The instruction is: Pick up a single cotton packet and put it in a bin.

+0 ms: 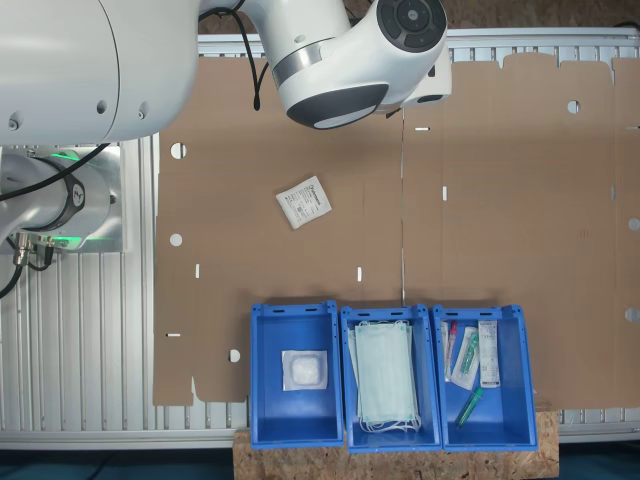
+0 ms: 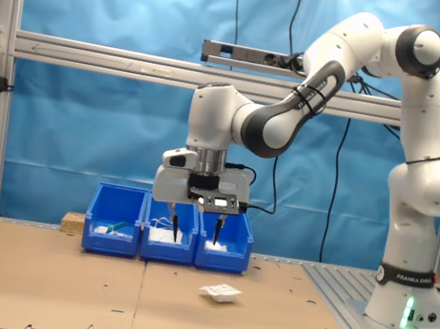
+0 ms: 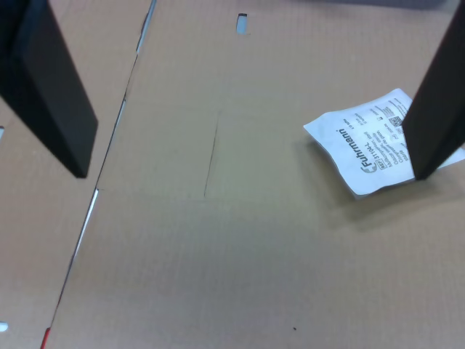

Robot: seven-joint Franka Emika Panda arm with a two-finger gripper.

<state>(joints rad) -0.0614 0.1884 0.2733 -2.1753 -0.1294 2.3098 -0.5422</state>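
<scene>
One small, flat, crinkled white square cotton packet [image 1: 304,202] with dark print, alone on brown cardboard sheet [image 1: 480,220], corners turned diamond-wise in the first exterior view. Three blue rectangular plastic bins side by side; one blue bin [image 1: 293,372] holding a white square packet. Black two-fingered gripper [image 2: 196,235] aloft, jaws wide, holding nothing.

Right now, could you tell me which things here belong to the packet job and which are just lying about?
Belongs to the job:
- cotton packet lying on the cardboard
- bin with a white packet inside
- hand, open, above the cardboard

Just lying about:
- bin of face masks
- bin of syringes and tubes
- cardboard sheet
</scene>
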